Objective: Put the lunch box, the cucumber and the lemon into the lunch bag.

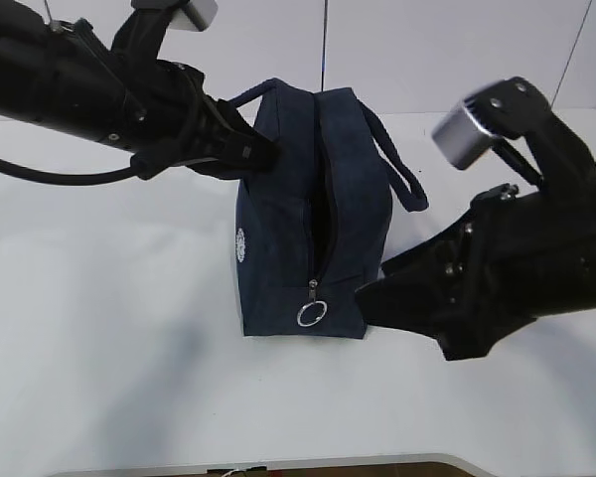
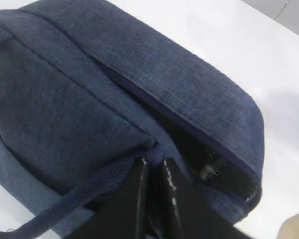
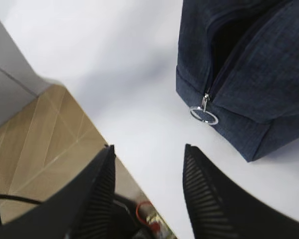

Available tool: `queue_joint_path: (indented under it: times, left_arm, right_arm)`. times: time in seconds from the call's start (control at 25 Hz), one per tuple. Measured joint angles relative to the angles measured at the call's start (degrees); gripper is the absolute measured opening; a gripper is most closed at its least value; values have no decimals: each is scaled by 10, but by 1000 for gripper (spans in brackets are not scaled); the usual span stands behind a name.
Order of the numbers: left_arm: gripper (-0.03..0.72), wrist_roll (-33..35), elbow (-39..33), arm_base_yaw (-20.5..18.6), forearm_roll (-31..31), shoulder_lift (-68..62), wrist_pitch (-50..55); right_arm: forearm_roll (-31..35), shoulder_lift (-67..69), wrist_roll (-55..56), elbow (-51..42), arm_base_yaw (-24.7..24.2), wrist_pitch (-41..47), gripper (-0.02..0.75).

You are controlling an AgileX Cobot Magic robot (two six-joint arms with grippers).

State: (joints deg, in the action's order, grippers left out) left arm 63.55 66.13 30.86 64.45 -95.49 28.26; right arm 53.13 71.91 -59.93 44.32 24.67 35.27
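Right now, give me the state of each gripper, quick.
Left gripper: shut on the fabric edge of the boxy dark navy lunch bag.
Right gripper: open, empty.

Lunch bag [image 1: 298, 219] mid-table w/ zipper slit only narrowly parted; left gripper [image 1: 263, 151] pinched on its upper left edge, crowding that side. Bare white table [image 1: 109, 328] front-left; right gripper [image 1: 372, 298] beside bag's right base.

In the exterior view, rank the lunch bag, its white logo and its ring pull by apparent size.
1. lunch bag, by far the largest.
2. ring pull and white logo: look alike in size, so I won't rank them.
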Motion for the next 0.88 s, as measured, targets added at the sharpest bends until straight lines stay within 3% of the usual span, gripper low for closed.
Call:
queue_joint_path:
  times: [0.64,0.88]
  left_arm:
    - [1,0,0,0,0,0,0]
    - [1,0,0,0,0,0,0]
  right_arm:
    - [430,-41,-475,-195,0,-44,368]
    - [478,-40,-564,-203,0,-44,368]
